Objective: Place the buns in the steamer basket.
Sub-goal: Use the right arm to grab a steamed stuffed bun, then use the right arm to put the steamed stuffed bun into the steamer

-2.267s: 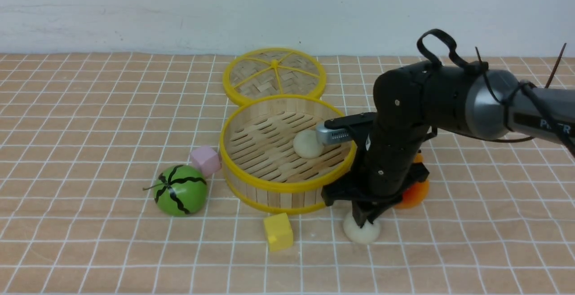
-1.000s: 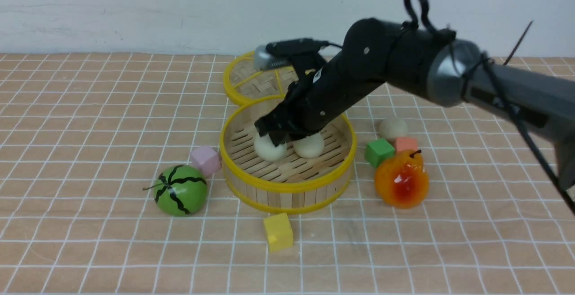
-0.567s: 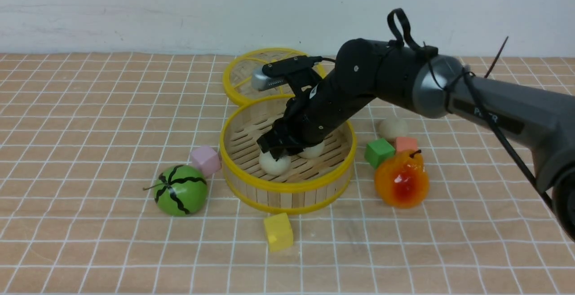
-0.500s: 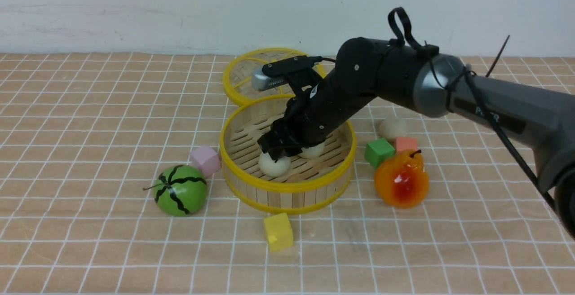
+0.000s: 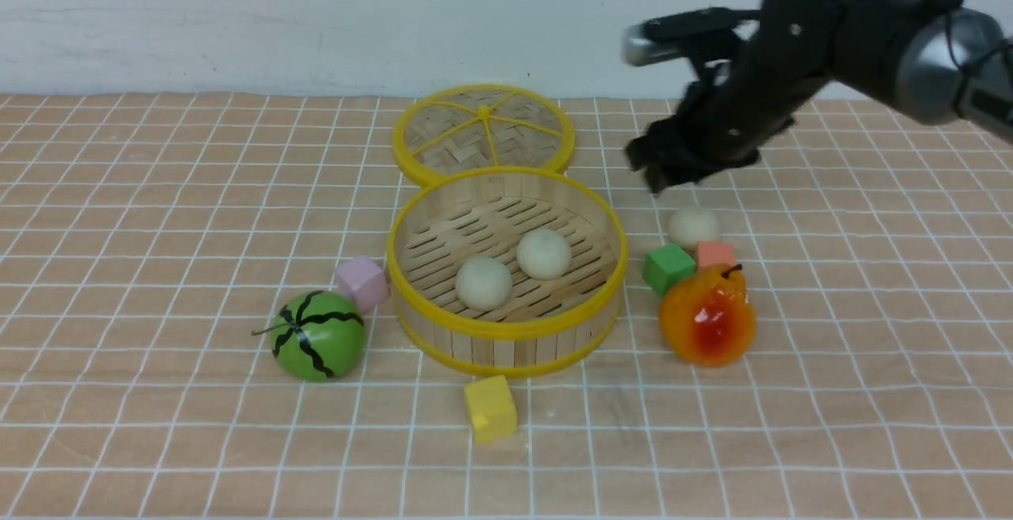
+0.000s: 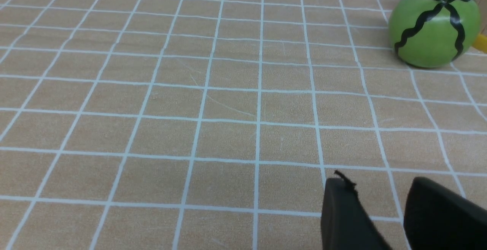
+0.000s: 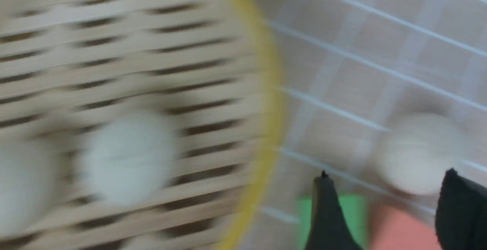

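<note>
The steamer basket (image 5: 506, 332) stands mid-table with two buns on its slatted floor, one (image 5: 483, 282) nearer the front and one (image 5: 544, 253) behind it. A third bun (image 5: 694, 227) lies on the cloth to the basket's right. My right gripper (image 5: 661, 177) hangs in the air just above and left of that bun, open and empty. The blurred right wrist view shows the basket rim (image 7: 268, 90), a bun inside (image 7: 125, 158) and the outside bun (image 7: 418, 151) beyond the right gripper (image 7: 387, 174). My left gripper (image 6: 376, 181) is low over bare cloth, open, holding nothing.
The woven lid (image 5: 483, 134) lies behind the basket. A green cube (image 5: 669, 268), a salmon cube (image 5: 716, 253) and an orange pear (image 5: 707, 318) crowd the third bun. The striped melon ball (image 5: 318, 335), pink cube (image 5: 362, 283) and yellow cube (image 5: 490, 408) sit left and in front.
My right gripper opened and let a bun go inside the basket. It then rose and swung right, to above the bun by the cubes.
</note>
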Robot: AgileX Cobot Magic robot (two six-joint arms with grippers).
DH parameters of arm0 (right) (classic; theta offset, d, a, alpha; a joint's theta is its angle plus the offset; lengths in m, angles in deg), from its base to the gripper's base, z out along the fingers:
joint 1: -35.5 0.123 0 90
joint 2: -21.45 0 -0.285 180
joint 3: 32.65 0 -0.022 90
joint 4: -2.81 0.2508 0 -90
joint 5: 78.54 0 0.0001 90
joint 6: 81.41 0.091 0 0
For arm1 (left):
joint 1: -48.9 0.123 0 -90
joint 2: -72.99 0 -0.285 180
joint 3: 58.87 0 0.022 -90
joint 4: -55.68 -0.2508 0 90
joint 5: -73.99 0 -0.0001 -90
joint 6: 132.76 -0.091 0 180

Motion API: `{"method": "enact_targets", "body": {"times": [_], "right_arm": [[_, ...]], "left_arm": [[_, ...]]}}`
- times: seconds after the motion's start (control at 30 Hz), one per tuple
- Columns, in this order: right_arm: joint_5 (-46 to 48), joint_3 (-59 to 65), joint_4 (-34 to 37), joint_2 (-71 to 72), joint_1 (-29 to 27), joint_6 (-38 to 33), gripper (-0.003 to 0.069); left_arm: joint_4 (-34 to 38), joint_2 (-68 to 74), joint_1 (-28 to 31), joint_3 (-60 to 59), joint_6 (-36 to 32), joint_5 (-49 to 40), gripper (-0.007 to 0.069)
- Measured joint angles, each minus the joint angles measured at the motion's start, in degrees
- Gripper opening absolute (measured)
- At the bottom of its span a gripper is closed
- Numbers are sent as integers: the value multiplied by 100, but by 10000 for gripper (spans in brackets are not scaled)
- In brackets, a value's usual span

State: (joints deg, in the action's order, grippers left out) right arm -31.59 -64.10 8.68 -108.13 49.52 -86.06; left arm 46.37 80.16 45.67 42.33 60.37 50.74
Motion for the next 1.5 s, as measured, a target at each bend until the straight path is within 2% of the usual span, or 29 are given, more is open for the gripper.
{"method": "enact_targets", "body": {"times": [0.07,0.17,0.43,0.5,0.6,0.67,0.7,0.73,0.77,0.8,0.97,1.1,1.3,1.33,1.5], "right_arm": [[-159,0,-45,-221,-293,307,385],[-352,0,10,-455,-476,406,385],[-1020,5,145,-806,-491,406,370],[-1217,5,145,-889,-491,406,342],[-1311,5,145,-972,-491,406,278],[-1317,5,147,-1042,-491,406,169],[-1317,5,153,-1043,-491,406,127],[-1317,5,153,-1043,-491,406,117],[-1317,5,189,-1021,-491,406,38],[-1317,-1,227,-999,-491,406,14],[-1247,-95,549,-667,-447,406,2],[-1233,-362,1070,-259,-223,288,2],[-1176,-515,1902,-134,365,-278,2],[-1168,-515,2079,-228,584,-549,2],[-1339,-515,2254,-659,983,-979,2]], "left_arm": [[0,0,0,0,0,0,238],[0,0,0,0,0,0,238],[0,0,0,0,0,0,238],[0,0,0,0,0,0,238],[0,0,0,0,0,0,238],[0,0,0,0,0,0,238],[0,0,0,0,0,0,238],[0,0,0,0,0,0,238],[0,0,0,0,0,0,238],[0,0,0,0,0,0,238],[0,0,0,0,0,0,238],[0,0,0,0,0,0,238],[0,0,0,0,0,0,238],[0,0,0,0,0,0,238],[0,0,0,0,0,0,238]]}}
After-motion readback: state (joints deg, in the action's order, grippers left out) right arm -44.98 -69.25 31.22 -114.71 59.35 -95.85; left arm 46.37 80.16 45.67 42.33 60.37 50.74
